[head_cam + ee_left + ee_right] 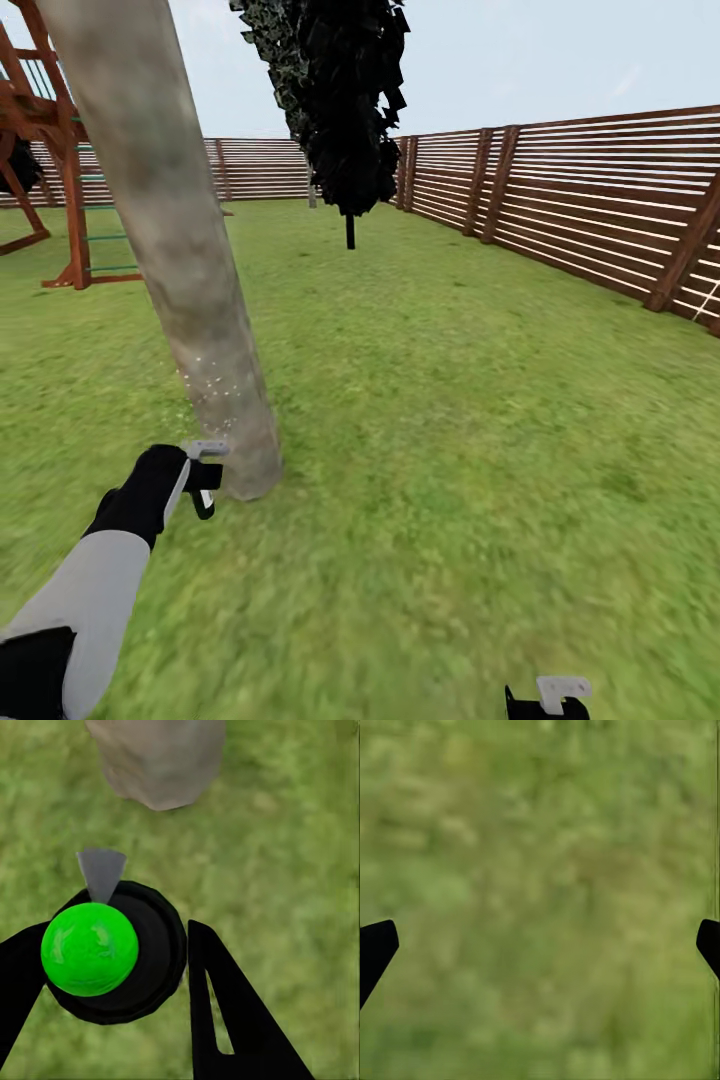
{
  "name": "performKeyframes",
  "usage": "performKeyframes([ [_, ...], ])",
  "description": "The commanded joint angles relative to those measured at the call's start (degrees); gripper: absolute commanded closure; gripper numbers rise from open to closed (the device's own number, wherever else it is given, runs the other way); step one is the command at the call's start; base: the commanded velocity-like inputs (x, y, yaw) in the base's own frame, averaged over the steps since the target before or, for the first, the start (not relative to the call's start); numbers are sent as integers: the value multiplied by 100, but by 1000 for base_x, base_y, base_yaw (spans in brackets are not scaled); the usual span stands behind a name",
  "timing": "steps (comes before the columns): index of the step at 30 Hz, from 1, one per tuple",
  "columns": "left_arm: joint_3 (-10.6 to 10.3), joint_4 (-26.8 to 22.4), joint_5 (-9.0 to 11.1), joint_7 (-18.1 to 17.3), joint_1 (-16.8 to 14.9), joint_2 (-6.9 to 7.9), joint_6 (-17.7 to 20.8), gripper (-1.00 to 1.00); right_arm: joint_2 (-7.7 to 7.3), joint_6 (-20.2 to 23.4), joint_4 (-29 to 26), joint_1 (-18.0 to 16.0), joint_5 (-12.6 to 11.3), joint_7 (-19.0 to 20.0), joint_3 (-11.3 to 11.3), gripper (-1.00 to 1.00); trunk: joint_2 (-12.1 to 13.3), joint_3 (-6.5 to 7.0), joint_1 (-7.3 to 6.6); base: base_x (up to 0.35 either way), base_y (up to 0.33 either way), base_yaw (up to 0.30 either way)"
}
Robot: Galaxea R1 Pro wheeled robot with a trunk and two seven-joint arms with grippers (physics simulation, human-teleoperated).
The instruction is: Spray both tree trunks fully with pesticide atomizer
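— Atomizer [90, 949] in our left gripper [195, 478], fingers closed around its dark body, nozzle turned toward the foot of the tree trunk [170, 250] just beside it. From the head camera the pair sits at about eight o'clock on the grass [450, 450].

— Whitish specks of pesticide [210, 385] dot the bark just above the sprayer; higher up, the trunk looks bare. We judge the coverage has barely begun.

— Then we should keep the nozzle square to the bark, lift the arm slowly toward twelve o'clock, and work round the sides we cannot see from here.

— Our right gripper [548, 700] hangs low at five o'clock, fingers spread, holding nothing. Beyond, a dark conifer [345, 100] at twelve, the slat fence [600, 200] at two, a wooden play frame [50, 150] at ten.
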Motion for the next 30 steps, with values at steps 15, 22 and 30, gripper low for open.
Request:
performKeyframes([
  [15, 76, 14, -87, -33, 456, 273, -53, 100, -9, -26, 5, -7, 61, -29, -32, -100, -2, -5, 1, 108, -262, 38],
  [22, 102, 283, -67, -42, 716, 640, -493, 100, -8, -26, 5, -4, 58, -30, -31, -100, -2, -5, 1, 87, -257, 255],
  [30, 123, 571, -58, 180, 721, 98, -1231, 100, -16, -26, -2, -7, 57, -38, -40, -100, -2, -5, 1, 258, -174, 102],
])
